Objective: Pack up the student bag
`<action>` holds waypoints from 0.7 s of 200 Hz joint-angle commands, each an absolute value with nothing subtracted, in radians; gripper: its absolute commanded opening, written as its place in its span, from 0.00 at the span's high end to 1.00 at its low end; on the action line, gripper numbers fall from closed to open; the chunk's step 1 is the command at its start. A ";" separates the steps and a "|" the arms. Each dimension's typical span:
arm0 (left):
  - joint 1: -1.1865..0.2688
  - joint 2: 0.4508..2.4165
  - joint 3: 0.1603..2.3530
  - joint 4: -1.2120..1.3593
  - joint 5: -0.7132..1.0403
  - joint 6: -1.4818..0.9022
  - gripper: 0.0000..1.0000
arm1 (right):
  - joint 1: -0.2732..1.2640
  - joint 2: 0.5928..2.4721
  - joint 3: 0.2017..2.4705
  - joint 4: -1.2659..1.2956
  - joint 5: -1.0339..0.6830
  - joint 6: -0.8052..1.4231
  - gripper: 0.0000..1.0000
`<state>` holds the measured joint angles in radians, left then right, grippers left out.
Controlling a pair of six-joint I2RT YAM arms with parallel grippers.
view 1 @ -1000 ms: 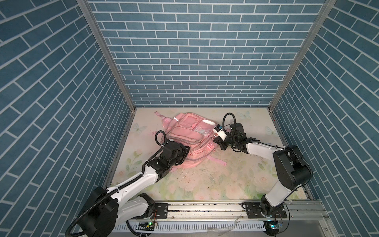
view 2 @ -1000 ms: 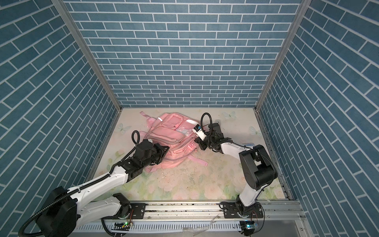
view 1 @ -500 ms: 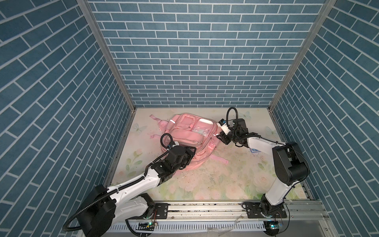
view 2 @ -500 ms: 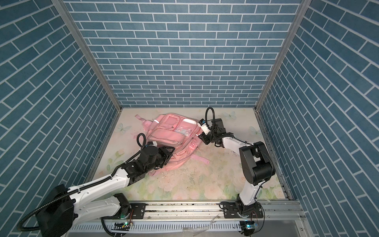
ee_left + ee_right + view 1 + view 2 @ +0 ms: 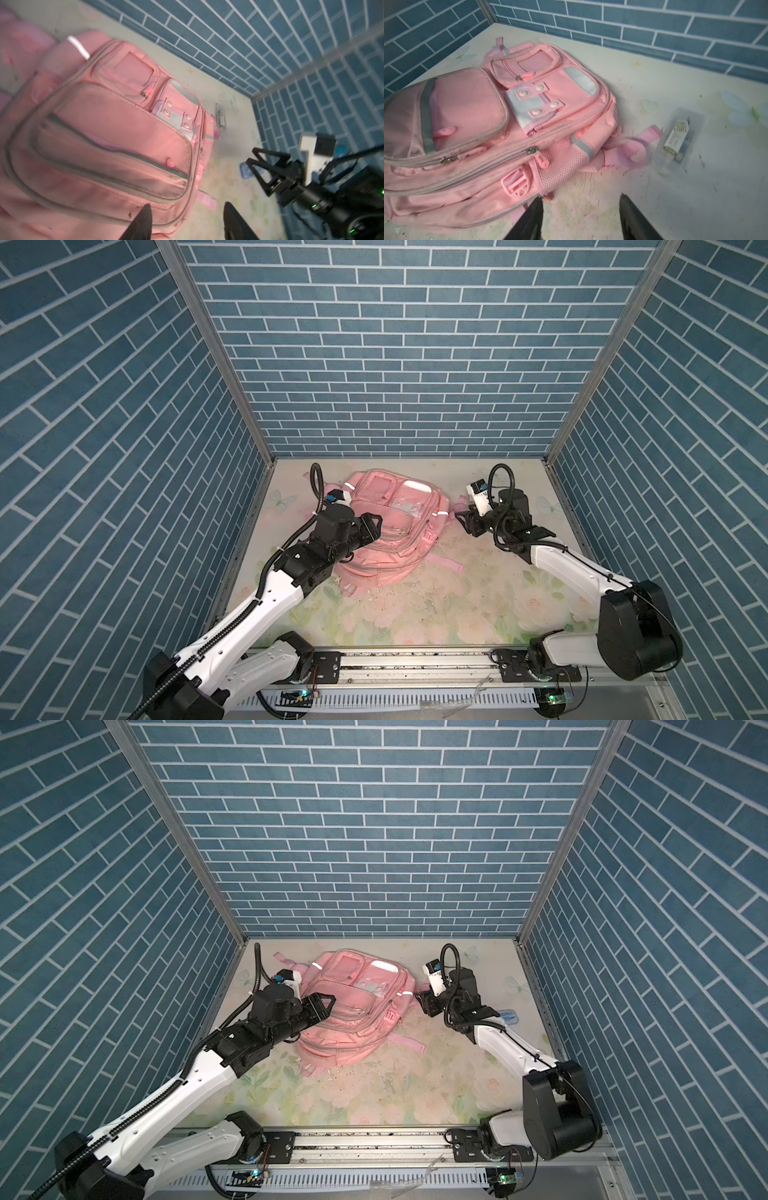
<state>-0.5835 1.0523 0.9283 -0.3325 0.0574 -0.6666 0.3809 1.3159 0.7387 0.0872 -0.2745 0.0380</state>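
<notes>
Both claws off the bag, which lies flat on the desk.
The left claw (image 5: pixel 371 526) hangs wide and empty over the bag (image 5: pixel 395 531), at the edge nearer its own arm. The right claw (image 5: pixel 464 522), also wide and empty, sits just beside the bag's opposite side, over bare desk (image 5: pixel 415 614). A second ago both were pinched narrow at those edges. They have since let go and eased back, and the bag has turned slightly where it lies. It rests front up with its zips seemingly closed and its straps trailing out from under it. A clear case (image 5: pixel 679 141) lies just beside the bag's strap loop. The repositioning looks finished; nothing appears packed yet, so opening a zip likely comes next.
</notes>
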 commanded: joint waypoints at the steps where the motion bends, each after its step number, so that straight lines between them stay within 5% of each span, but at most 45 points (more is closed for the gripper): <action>1: -0.575 1.109 0.964 -0.421 0.178 -0.176 0.44 | 0.451 1.244 0.681 0.087 -0.174 0.087 0.38; 66: -0.576 1.188 0.973 -0.434 0.163 0.504 0.44 | 0.576 1.101 0.419 0.438 -0.209 0.042 0.38; 140: -0.580 1.260 0.947 -0.367 0.146 0.716 0.44 | 0.627 1.223 0.421 0.515 -0.213 0.014 0.43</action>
<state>-0.5800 1.2705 0.9623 -0.4129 0.1574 0.6090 0.6178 1.2083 0.4061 0.4652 -0.2234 0.0433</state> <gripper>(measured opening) 0.561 0.577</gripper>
